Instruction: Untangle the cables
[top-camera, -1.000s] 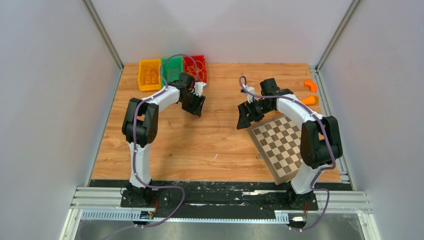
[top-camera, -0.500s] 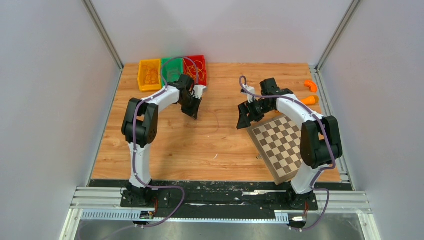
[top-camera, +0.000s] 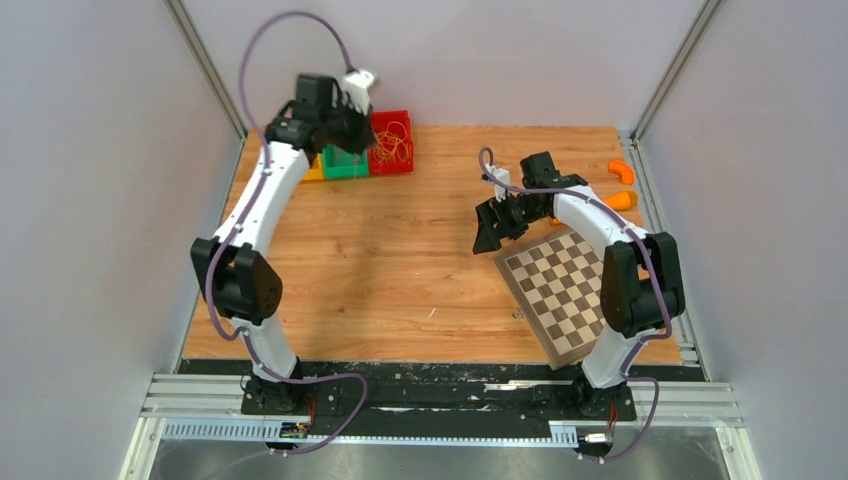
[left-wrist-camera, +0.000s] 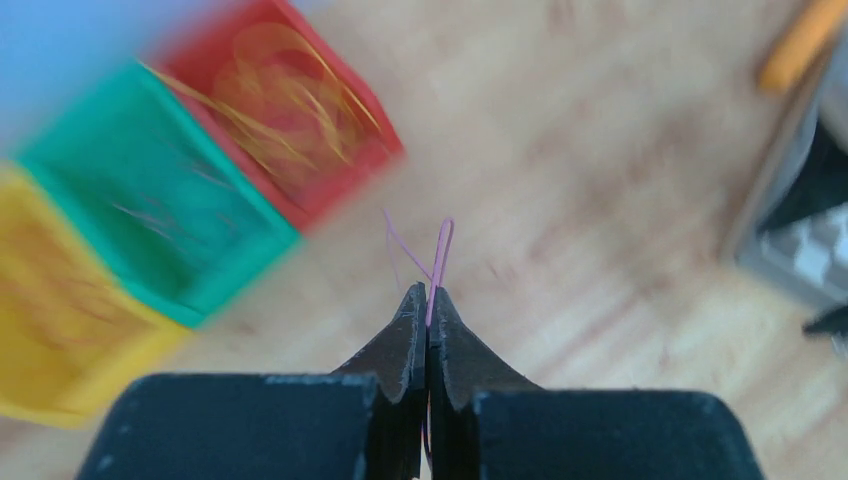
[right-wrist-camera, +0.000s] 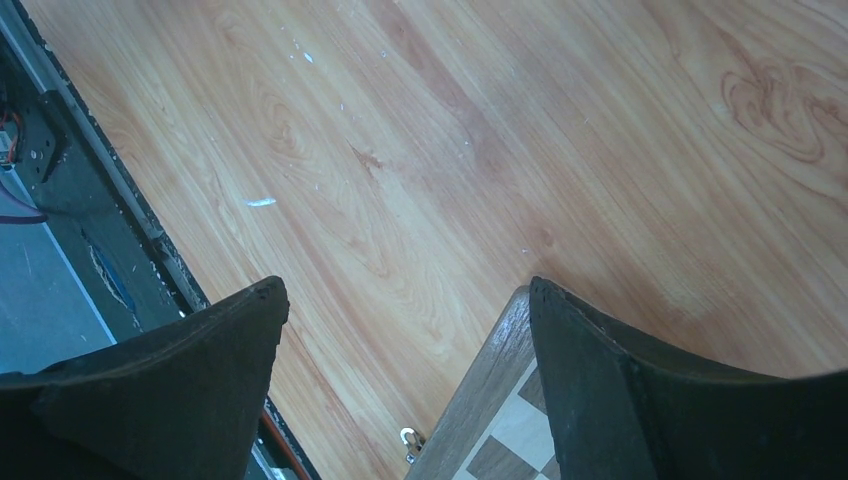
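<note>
My left gripper is shut on a thin pink cable, which pokes out past the fingertips as a narrow loop. In the top view the left gripper is raised high over the bins at the back left. A tangle of yellow and orange cables lies in the red bin, and these cables look blurred in the left wrist view. My right gripper hangs open and holds nothing, over the wood next to the chessboard. Its jaws stand wide apart.
A green bin and a yellow bin stand beside the red one; the left arm hides most of the yellow bin from above. A chessboard lies at the right. Two orange pieces sit at the far right.
My left gripper closed on the pink cable over the table, then rose and swung back toward the bins. The right arm has stayed put.
</note>
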